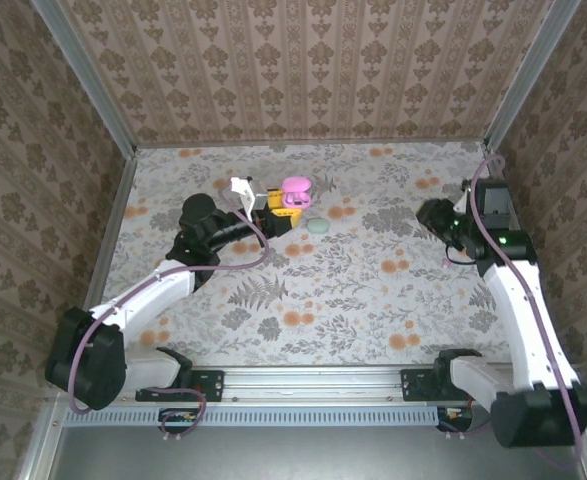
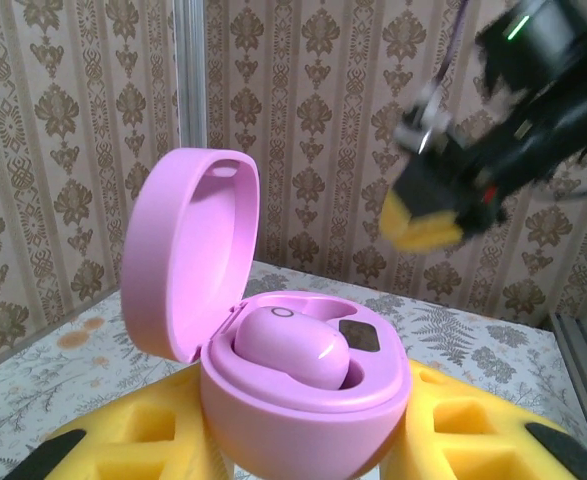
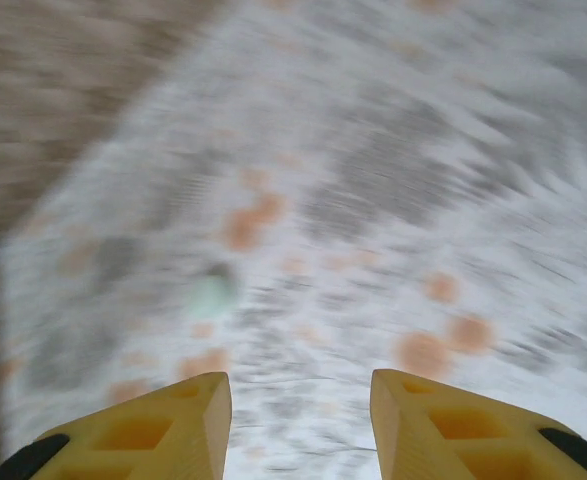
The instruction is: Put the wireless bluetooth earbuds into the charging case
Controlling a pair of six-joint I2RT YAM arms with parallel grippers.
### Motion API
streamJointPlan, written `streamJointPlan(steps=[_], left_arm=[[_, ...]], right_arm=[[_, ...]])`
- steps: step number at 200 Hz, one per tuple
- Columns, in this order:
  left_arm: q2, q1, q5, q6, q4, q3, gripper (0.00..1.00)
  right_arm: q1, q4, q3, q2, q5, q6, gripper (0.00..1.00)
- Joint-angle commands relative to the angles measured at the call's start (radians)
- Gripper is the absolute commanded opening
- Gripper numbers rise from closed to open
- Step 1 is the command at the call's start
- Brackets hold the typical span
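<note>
So the left gripper point(image 2: 303, 452) is clamped on the pink case point(image 2: 308, 405), lid up, one earbud point(image 2: 288, 352) sitting inside (far middle of the table point(image 1: 373, 300)). The right gripper point(image 3: 298, 420) has its fingers apart with nothing between them, and its view is blurry.

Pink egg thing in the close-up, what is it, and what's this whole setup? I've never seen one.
Two robot arms are bolted to a flowery table. The overhead picture comes from a fixed camera; the others from cameras on each wrist. The left gripper holds a pink charging case, lid open, one pink earbud inside. The right gripper is open and empty. A small pale-green object lies on the table near the case; I can't tell what it is.
</note>
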Motion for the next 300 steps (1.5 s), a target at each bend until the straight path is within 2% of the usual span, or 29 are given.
streamJointPlan(steps=[1, 14, 28, 65, 161, 199, 300], left_arm=[[-0.033, 0.001, -0.002, 0.001, 0.023, 0.024, 0.26], [-0.034, -0.001, 0.002, 0.003, 0.019, 0.025, 0.26], [-0.034, -0.001, 0.001, 0.007, 0.012, 0.027, 0.26], [-0.029, -0.001, 0.000, 0.011, 0.014, 0.028, 0.26], [-0.034, 0.004, -0.010, 0.025, -0.007, 0.026, 0.26], [-0.036, 0.005, -0.013, 0.025, -0.012, 0.024, 0.26], [-0.025, 0.007, -0.010, 0.022, -0.007, 0.034, 0.26]], right_arm=[[-0.127, -0.065, -0.135, 0.082, 0.031, -0.033, 0.43], [-0.190, -0.036, -0.158, 0.127, 0.020, -0.053, 0.43], [-0.221, -0.008, -0.161, 0.170, 0.051, -0.076, 0.43], [-0.291, 0.059, -0.132, 0.308, 0.014, -0.114, 0.46], [-0.299, 0.106, -0.002, 0.590, -0.039, -0.199, 0.48], [-0.296, 0.090, 0.008, 0.635, -0.041, -0.199, 0.49], [-0.231, 0.077, -0.052, 0.594, -0.089, -0.149, 0.47]])
